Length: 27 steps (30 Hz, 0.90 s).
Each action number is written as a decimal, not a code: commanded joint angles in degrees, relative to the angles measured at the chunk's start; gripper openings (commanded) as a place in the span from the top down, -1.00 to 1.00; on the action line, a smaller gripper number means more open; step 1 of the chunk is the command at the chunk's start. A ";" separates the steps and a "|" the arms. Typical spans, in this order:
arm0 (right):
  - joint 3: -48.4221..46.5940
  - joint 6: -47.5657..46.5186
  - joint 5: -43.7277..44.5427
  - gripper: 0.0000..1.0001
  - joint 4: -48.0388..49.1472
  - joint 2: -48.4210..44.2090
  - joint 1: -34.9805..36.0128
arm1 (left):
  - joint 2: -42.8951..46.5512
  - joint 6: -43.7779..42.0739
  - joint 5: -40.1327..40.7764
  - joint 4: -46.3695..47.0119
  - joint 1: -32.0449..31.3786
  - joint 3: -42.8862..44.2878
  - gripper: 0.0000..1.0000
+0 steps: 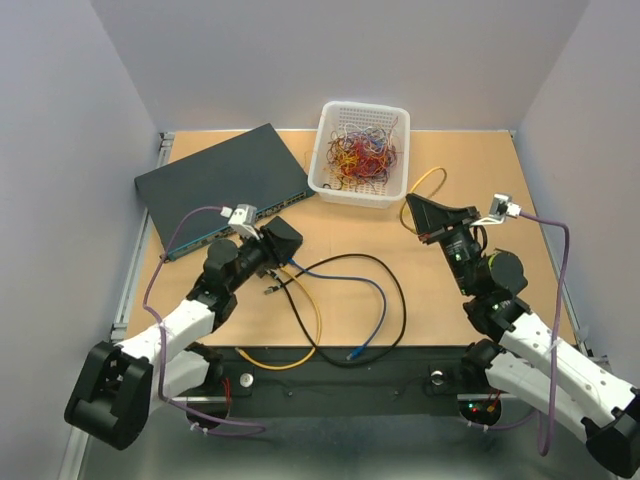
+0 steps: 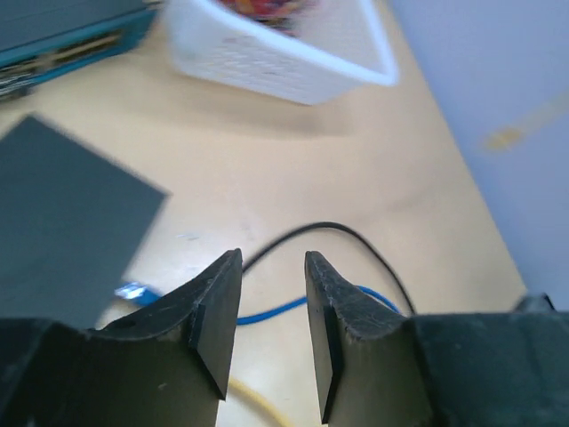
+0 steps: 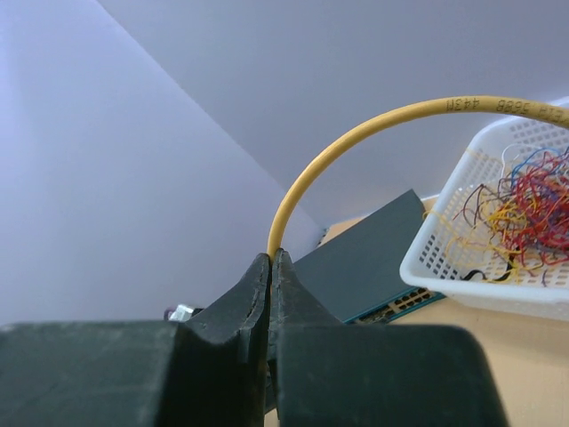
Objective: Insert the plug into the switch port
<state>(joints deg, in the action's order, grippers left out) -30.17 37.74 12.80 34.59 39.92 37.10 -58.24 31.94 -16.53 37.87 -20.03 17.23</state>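
Note:
The small black box lies on the table just ahead of my left gripper; its ports do not show. In the left wrist view the box is to the left of my open, empty left gripper. A blue plug lies at the box's near corner. My right gripper is raised at centre right. It is shut on a yellow cable that arches up out of the closed tips. The cable's plug is hidden.
The large blue-grey switch sits at the back left, its port row facing forward. A white basket of coloured wires stands at the back centre. Black, blue and yellow cables loop over the middle of the table.

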 commanded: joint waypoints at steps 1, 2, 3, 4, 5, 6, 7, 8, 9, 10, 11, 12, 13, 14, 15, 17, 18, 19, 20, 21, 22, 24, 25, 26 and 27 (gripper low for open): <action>0.81 6.37 -1.02 0.99 4.52 0.07 -0.10 | 2.08 -1.97 -2.11 11.78 -9.46 0.25 0.06; 1.17 7.69 -0.85 0.99 4.87 0.33 -0.10 | 1.81 -1.97 -1.84 14.31 -11.15 0.34 0.05; 1.60 9.97 -0.93 0.99 5.83 0.85 -0.10 | 1.46 -1.89 -1.31 15.73 -12.91 0.34 0.03; 2.57 11.03 -0.76 0.99 6.19 1.03 -0.10 | 1.20 -1.71 -0.18 18.97 -15.71 0.26 0.01; 3.01 13.13 -0.76 0.99 6.71 1.21 -0.10 | 0.94 -1.36 0.27 20.83 -17.13 0.08 -0.01; 3.36 14.11 -0.84 0.99 7.50 1.82 -0.10 | 0.67 -1.10 0.71 22.84 -18.19 -0.09 -0.05; 4.15 15.08 -0.76 0.99 7.95 2.00 -0.10 | -0.29 -0.57 1.06 27.13 -20.20 -0.44 -0.07; 4.42 16.83 -1.28 0.99 8.99 2.44 -0.01 | -0.99 -0.31 1.33 29.35 -21.18 -0.45 -0.09; 4.60 17.45 -1.46 0.99 9.27 3.05 -0.10 | -2.65 -0.22 1.50 31.20 -21.97 -0.27 -0.11; 4.60 17.89 -1.63 0.99 9.44 3.23 -0.10 | -3.71 -0.13 2.11 33.04 -22.94 0.08 -0.12; 4.77 18.94 -1.90 0.99 9.71 3.49 -0.10 | -4.86 -0.30 2.21 36.11 -24.25 0.34 -0.12; 4.95 19.56 -2.07 0.99 10.06 3.67 -0.10 | -7.22 -0.22 2.47 37.35 -24.96 1.21 -0.13; 5.04 20.09 -2.07 0.99 10.41 3.93 -0.01 | -8.46 -0.04 2.39 39.63 -25.40 1.66 -0.13; 5.04 20.71 -2.60 0.99 10.85 4.20 -0.01 | -9.86 0.57 2.21 40.96 -26.28 2.10 -0.13; 5.04 21.06 -2.95 0.99 11.02 4.46 -0.10 | -12.14 0.92 1.95 42.36 -26.72 2.88 -0.13; 4.95 21.50 -4.17 0.99 11.29 4.72 -0.10 | -14.09 1.63 0.81 46.23 -27.34 3.50 -0.13; 4.86 21.59 -4.62 0.99 11.29 4.81 -0.10 | -15.23 2.07 0.63 47.20 -27.78 3.94 -0.13; 4.86 21.68 -4.97 0.99 11.29 5.08 -0.10 | -15.59 2.24 0.54 48.17 -27.95 4.12 -0.13; 5.21 22.03 -5.32 0.99 11.29 5.08 -0.01 | -15.85 2.16 0.63 48.35 -28.04 4.38 -0.13; 5.39 22.90 -5.59 0.99 11.38 5.17 -0.10 | -15.94 2.24 0.71 48.35 -28.13 4.65 -0.13; 5.82 23.17 -5.68 0.99 11.38 5.17 -0.10 | -15.94 1.98 0.71 48.35 -28.13 5.17 -0.13; 6.53 24.49 -5.85 0.99 12.42 5.25 -0.01 | -16.20 1.72 0.36 48.35 -28.13 6.05 -0.13; 7.66 25.01 -6.03 0.99 13.48 5.34 -0.01 | -16.38 1.11 -0.25 48.35 -28.13 6.40 -0.13; 8.11 25.63 -7.16 0.99 16.62 5.78 -0.10 | -16.73 0.84 -0.43 48.27 -28.13 6.84 -0.13; 8.37 25.89 -7.87 0.99 17.96 6.04 -0.10 | -16.73 0.49 -0.25 48.18 -28.13 6.85 -0.13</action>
<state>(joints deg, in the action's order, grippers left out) -23.44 60.71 7.60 43.31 45.47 37.10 -75.13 33.82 -15.75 72.03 -47.90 21.15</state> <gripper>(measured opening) 0.020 0.564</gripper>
